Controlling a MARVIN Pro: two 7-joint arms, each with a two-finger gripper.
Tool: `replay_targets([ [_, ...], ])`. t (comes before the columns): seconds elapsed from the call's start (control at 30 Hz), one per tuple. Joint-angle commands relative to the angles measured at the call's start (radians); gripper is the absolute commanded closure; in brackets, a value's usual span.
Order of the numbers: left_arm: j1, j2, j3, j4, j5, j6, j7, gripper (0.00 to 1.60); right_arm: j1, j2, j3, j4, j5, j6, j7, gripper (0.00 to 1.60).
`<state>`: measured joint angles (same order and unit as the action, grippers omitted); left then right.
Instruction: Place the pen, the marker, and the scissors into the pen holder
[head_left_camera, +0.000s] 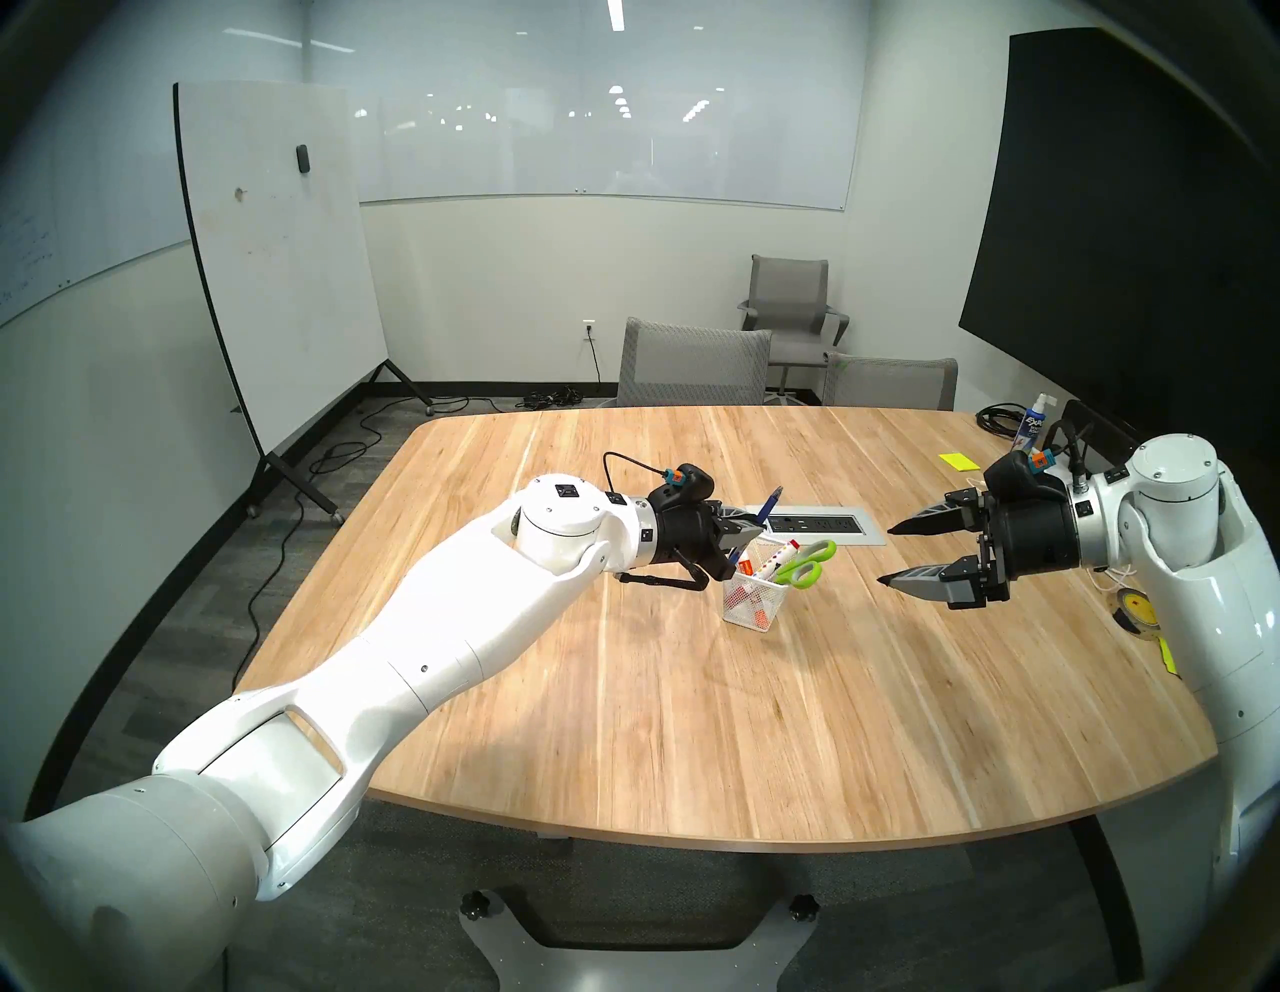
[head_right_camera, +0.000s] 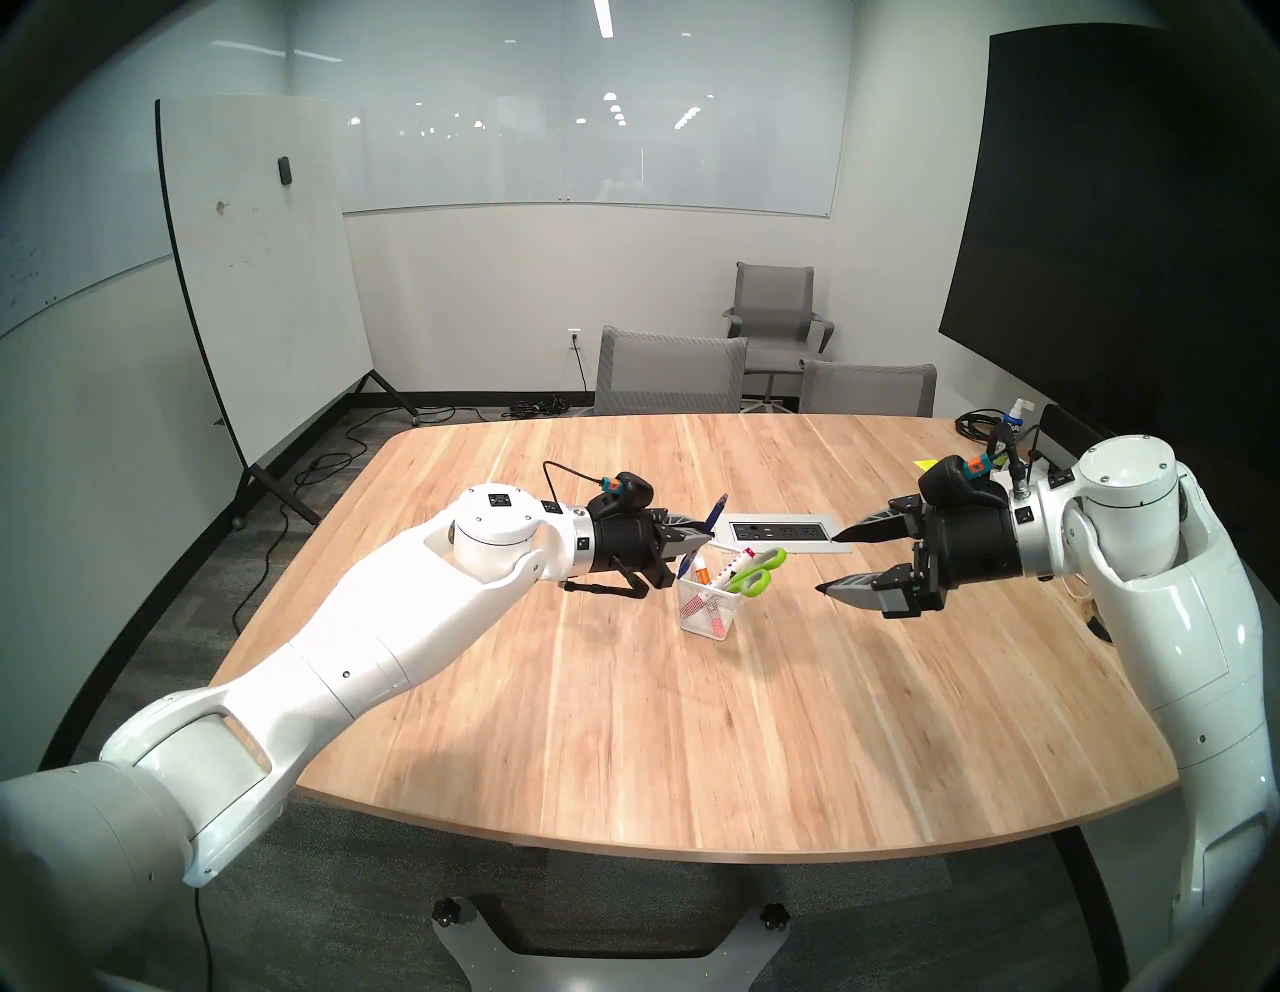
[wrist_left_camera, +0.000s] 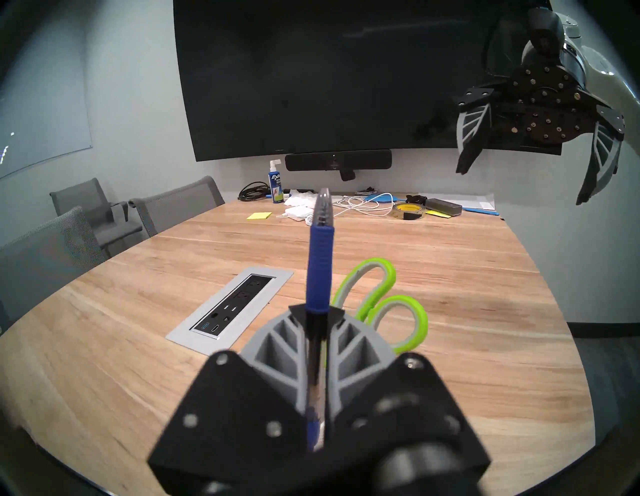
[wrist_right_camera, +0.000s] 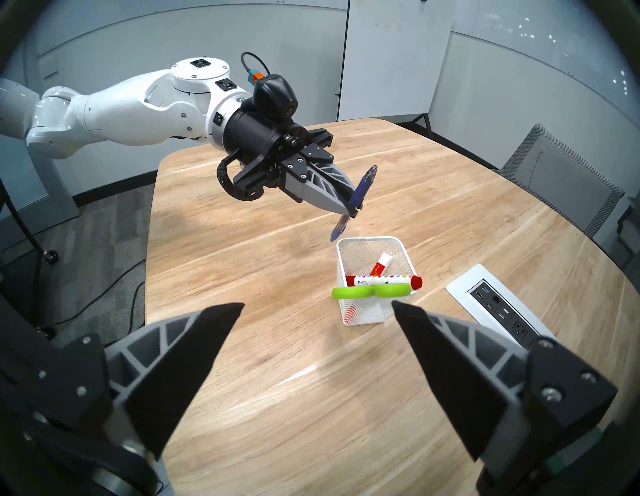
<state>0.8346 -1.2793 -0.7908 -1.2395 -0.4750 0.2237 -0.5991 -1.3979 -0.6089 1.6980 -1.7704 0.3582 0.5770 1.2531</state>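
My left gripper (head_left_camera: 762, 530) is shut on the slim blue pen (head_left_camera: 770, 506), which is tilted. Its lower end hangs just above the left rim of the white mesh pen holder (head_left_camera: 755, 596). In the right wrist view the pen (wrist_right_camera: 362, 188) crosses the left gripper (wrist_right_camera: 351, 211) over the holder's far rim (wrist_right_camera: 372, 239). A white marker with red ends (wrist_right_camera: 384, 280) and the scissors (wrist_right_camera: 372, 292), lime-green handles up, stand in the holder. My right gripper (head_left_camera: 885, 554) hovers open and empty to the right of the holder.
A power outlet panel (head_left_camera: 817, 524) is set into the wooden table just behind the holder. Grey chairs (head_left_camera: 692, 367) line the far edge. A spray bottle (head_left_camera: 1033, 426), a yellow sticky note (head_left_camera: 958, 461), a tape roll (wrist_left_camera: 410, 211) and cables clutter the right end.
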Motion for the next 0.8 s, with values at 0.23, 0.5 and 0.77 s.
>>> replay_targets([
  [0.23,-0.076,-0.072,-0.011,0.051,-0.012,-0.025,-0.029,1.6,0.013,0.005,0.006,-0.004,0.009,0.001,0.01,0.0],
  [0.5,-0.114,-0.111,-0.002,0.155,-0.009,-0.046,-0.061,1.6,0.013,0.006,0.005,-0.003,0.01,0.0,0.011,0.0],
  [0.77,-0.141,-0.151,0.001,0.289,-0.011,-0.091,-0.095,1.6,0.014,0.006,0.005,-0.003,0.01,0.0,0.011,0.0],
])
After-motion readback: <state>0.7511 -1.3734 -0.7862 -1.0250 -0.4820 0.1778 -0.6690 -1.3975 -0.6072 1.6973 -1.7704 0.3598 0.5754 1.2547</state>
